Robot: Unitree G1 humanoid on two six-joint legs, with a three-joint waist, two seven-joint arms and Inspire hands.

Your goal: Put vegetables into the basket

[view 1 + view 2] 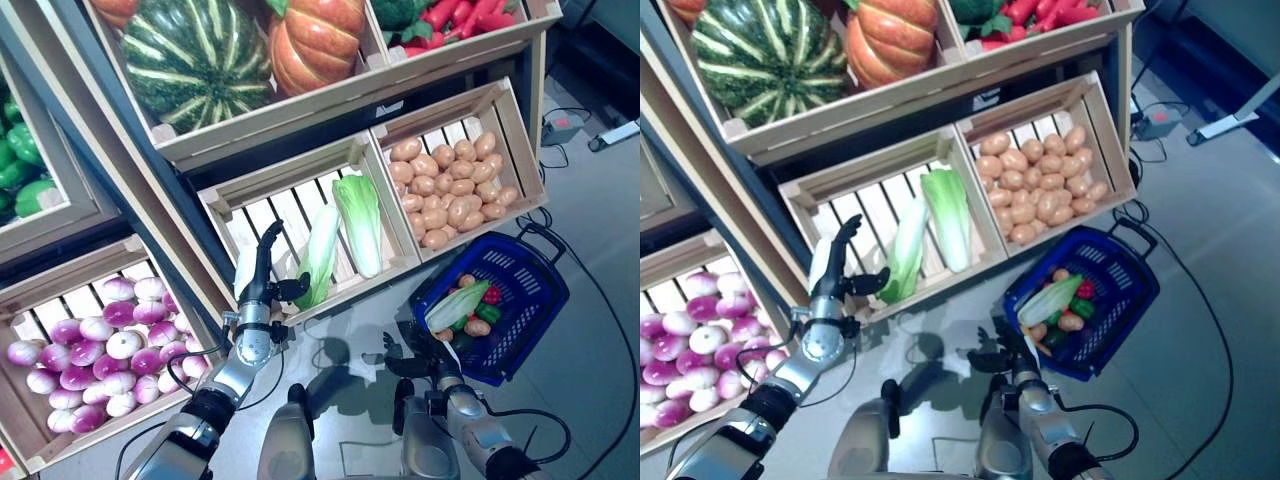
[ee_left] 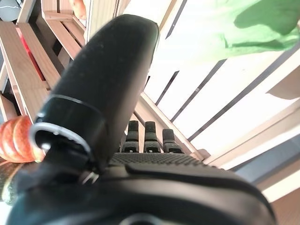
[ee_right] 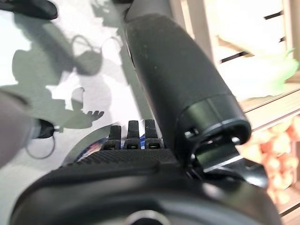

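Wooden crates [image 1: 300, 180] on tiered shelving, grey floor [image 1: 600, 330], power strip [image 1: 618, 134] at right.

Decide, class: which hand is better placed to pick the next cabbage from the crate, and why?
Left. The left hand is open at the crate's front edge, right beside the nearest cabbage. The right hand is low over the floor beside the basket, away from the crate.

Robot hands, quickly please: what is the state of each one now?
Left robot hand: open, empty, reaching at the cabbage crate.
Right robot hand: open, empty, beside the blue basket.
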